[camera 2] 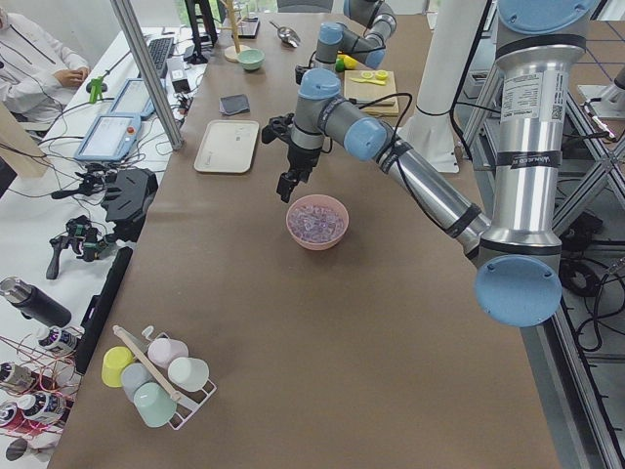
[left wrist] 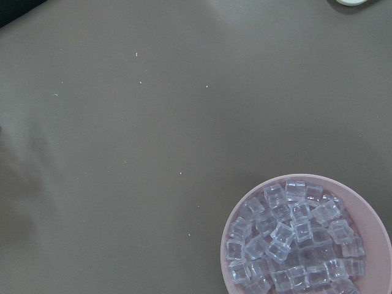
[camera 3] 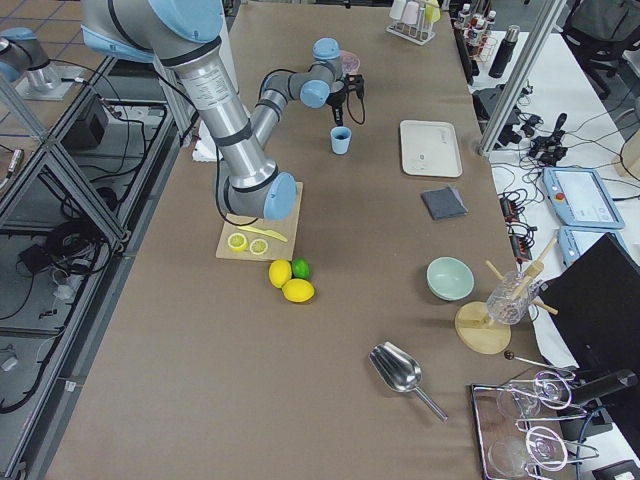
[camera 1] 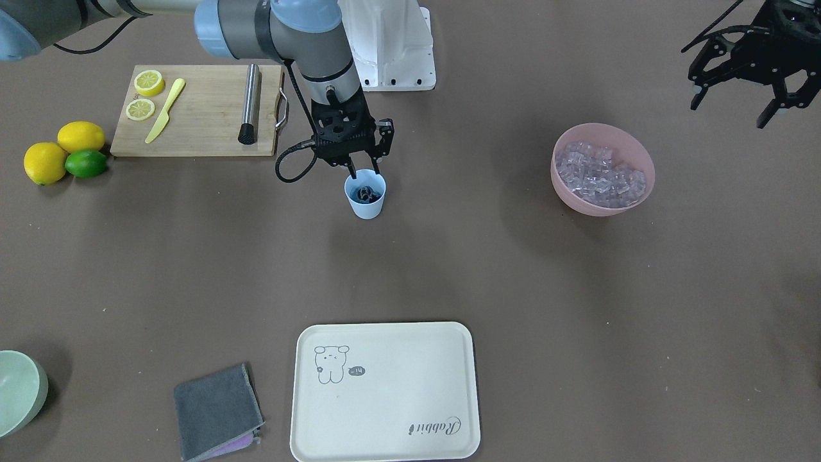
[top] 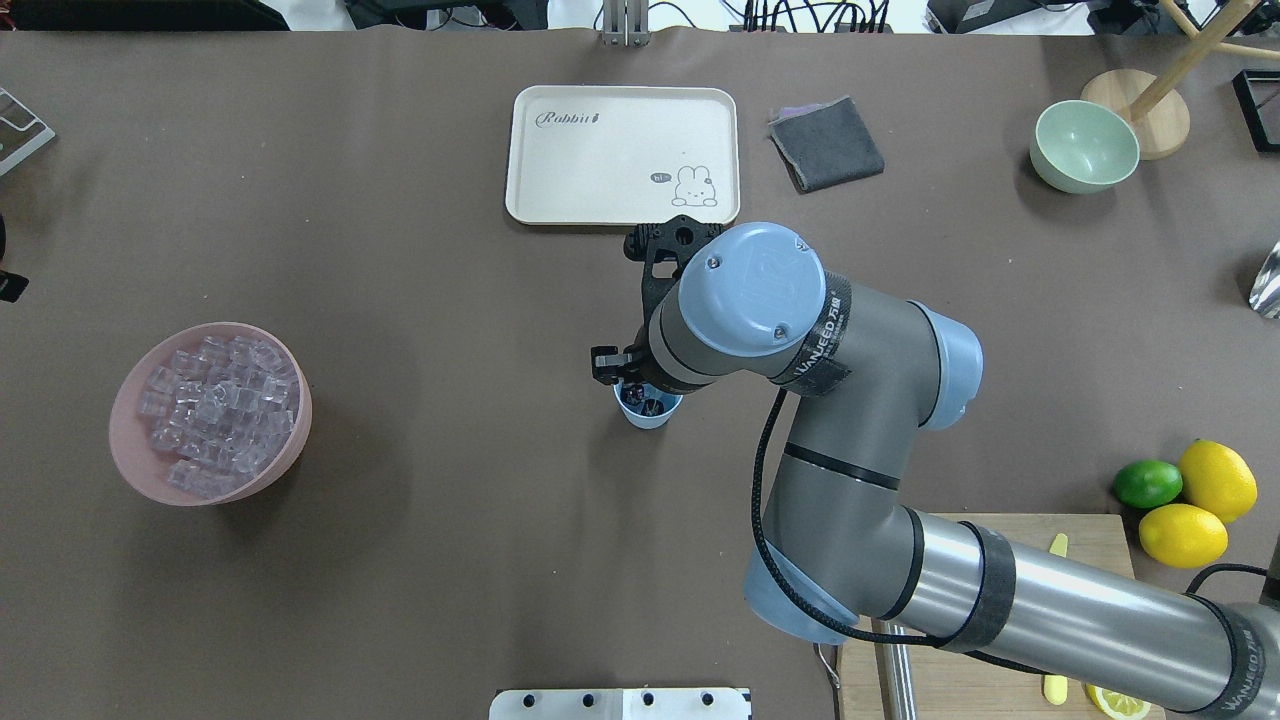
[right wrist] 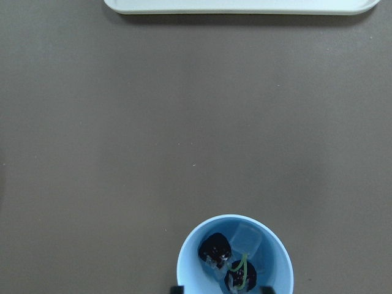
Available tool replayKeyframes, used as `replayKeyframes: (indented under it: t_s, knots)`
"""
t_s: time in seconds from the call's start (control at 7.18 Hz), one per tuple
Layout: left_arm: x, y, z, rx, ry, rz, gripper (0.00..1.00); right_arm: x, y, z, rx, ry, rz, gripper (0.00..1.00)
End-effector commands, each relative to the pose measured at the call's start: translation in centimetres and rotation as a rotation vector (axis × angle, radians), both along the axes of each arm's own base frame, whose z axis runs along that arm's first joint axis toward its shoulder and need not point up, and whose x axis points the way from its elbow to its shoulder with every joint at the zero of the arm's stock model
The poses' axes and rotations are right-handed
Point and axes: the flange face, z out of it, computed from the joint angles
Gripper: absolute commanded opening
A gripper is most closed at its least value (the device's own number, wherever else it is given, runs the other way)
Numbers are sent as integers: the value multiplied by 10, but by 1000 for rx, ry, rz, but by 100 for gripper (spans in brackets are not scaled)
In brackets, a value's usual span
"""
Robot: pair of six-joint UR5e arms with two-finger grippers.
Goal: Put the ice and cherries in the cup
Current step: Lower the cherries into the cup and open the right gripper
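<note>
The light blue cup (camera 1: pixel 365 196) stands mid-table, also in the overhead view (top: pixel 647 408) and the right wrist view (right wrist: pixel 236 257). Inside it lie two dark cherries (right wrist: pixel 215 248) with a green stem and a clear ice cube (right wrist: pixel 246 235). My right gripper (camera 1: pixel 364 169) hangs just above the cup's rim, open and empty, its fingers either side of the mouth. The ice (camera 1: pixel 600 174) is heaped in a pink bowl (camera 1: pixel 600 206), which also shows in the left wrist view (left wrist: pixel 228 233). My left gripper (camera 1: pixel 731 108) is open and empty, raised to one side of the pink bowl.
A cream tray (camera 1: pixel 385 391) and a grey cloth (camera 1: pixel 217 410) lie at the operators' edge. A pale green bowl (camera 1: pixel 19 391) sits at the corner. A cutting board (camera 1: pixel 199 112) holds lemon halves, a knife and a muddler, with lemons (camera 1: pixel 46 162) and a lime (camera 1: pixel 86 163) beside it.
</note>
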Motion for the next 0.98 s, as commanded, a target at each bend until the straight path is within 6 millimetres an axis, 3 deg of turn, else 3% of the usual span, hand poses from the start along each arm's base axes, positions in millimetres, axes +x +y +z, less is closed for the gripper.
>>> replayKeyframes:
  t_s: [0.0,0.14,0.28,0.42,0.56,0.7,0.84]
  knots:
    - [-2,-3,14,-28,-16,-1,97,27,-19,5,0,-1,-13,99]
    - [-13,-17,38,-49,-45,-6,97,78,-40,35,-34,17,-8,99]
    - [-43,-36,72,-48,-89,11,97,152,-59,73,31,41,-75,99]
    - [-77,-43,97,-111,-20,0,97,223,-79,109,58,59,-104,99]
    - [-105,-25,133,-209,50,-33,97,282,-87,142,57,65,-110,99]
    - [-121,-4,164,-257,26,-58,97,336,-85,181,45,88,-99,99]
    - [-143,17,185,-255,14,-58,97,385,-78,237,101,120,-197,99]
